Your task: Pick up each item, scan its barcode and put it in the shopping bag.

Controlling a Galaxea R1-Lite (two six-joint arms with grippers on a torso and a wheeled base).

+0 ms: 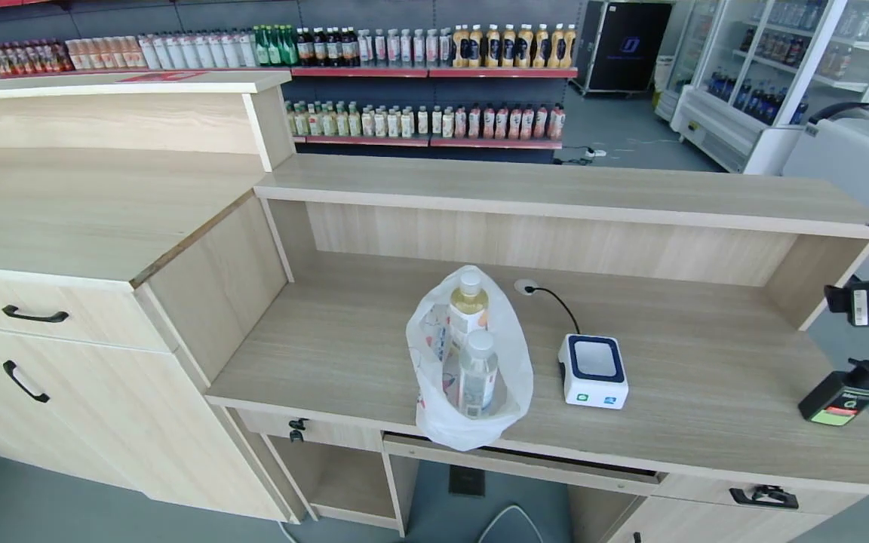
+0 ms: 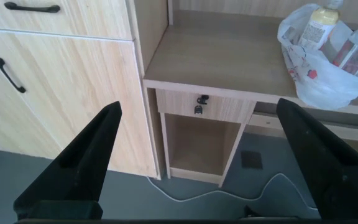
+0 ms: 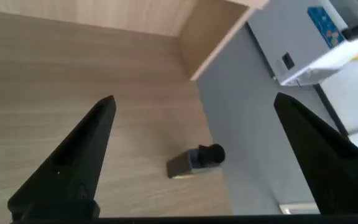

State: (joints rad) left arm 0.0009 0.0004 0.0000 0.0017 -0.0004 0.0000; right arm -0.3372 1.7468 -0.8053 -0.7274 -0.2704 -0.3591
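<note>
Step in hand, as I read it: pick of the last loose item. My right gripper is spread wide with nothing in it, hanging above the dark bottle, no contact. The bottle stands upright at the counter's right-hand end, near the front edge, black cap on top. The bag stands open mid-counter, already holding a yellow-drink bottle and a clear bottle, both upright. The barcode scanner sits just beside the bag, between it and the dark bottle, window up. My left gripper is also fully open and empty, parked low off the counter's left front, bag in sight. Task looks mostly done: two in, one to go. Next move calls for coming straight down, lining the fingers up on either side of the bottle's body, and closing without nudging it; it's close to the edge and could tip or slide off. Can't tell where the barcode is from here, so expect to turn the bottle over the scanner window before bagging.
</note>
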